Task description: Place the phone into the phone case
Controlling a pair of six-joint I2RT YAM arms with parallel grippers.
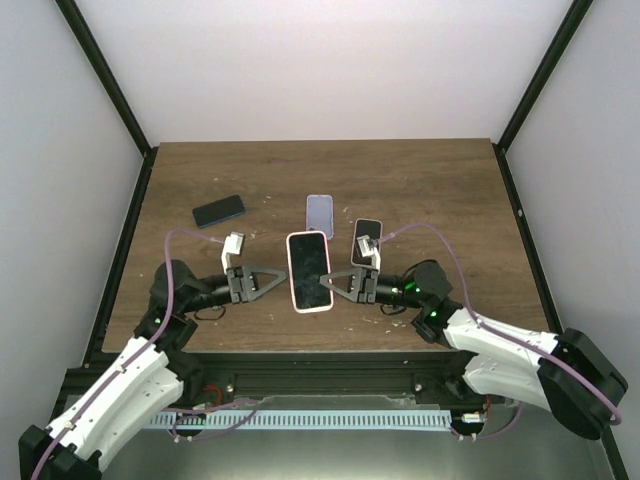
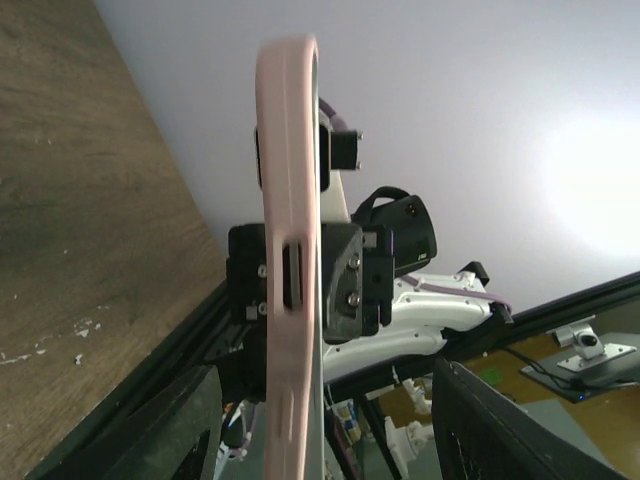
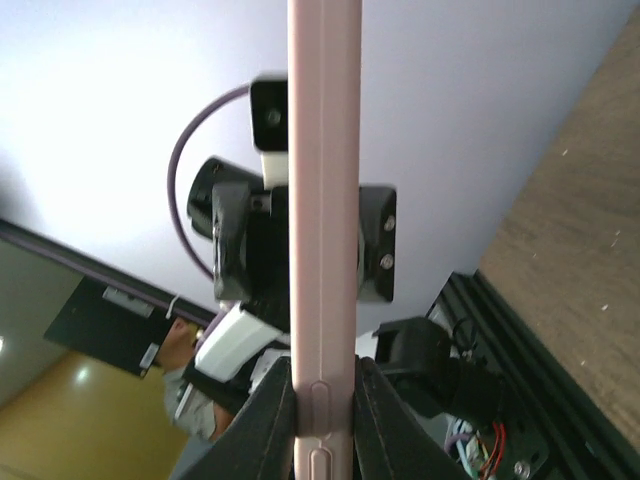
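A phone with a black screen sits in a pink phone case [image 1: 308,272], held tilted above the table between both grippers. My right gripper [image 1: 338,284] is shut on the case's right edge. In the right wrist view its fingers [image 3: 268,420] pinch the pink case [image 3: 324,200], seen edge-on. My left gripper [image 1: 276,281] is at the case's left edge. In the left wrist view its fingers [image 2: 180,430] stand wide apart on both sides of the pink case [image 2: 290,180], with gaps and no contact showing.
On the wooden table [image 1: 450,200] behind the held phone lie a dark phone with a blue edge [image 1: 219,211], a lavender phone or case [image 1: 319,211] and a pink-rimmed black-screen phone [image 1: 366,240]. Black frame posts stand at the table's corners.
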